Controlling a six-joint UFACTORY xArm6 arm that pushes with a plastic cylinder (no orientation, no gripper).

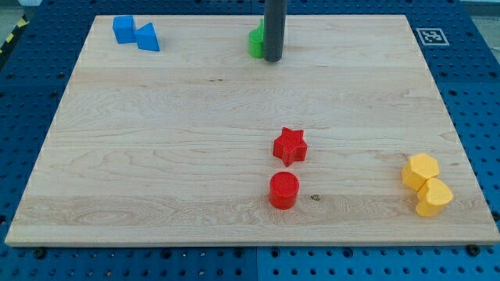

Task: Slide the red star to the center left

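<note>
The red star (290, 146) lies on the wooden board (156, 156), a little right of the middle and towards the view's bottom. A red cylinder (283, 190) stands just below it, apart from it. My tip (273, 58) is at the view's top centre, far above the red star, right beside a green block (256, 41) that the rod partly hides.
Two blue blocks (123, 29) (148, 37) sit together at the top left. Two yellow blocks (420, 171) (433, 197) touch each other near the right edge at the bottom. A marker tag (430, 36) is at the top right corner.
</note>
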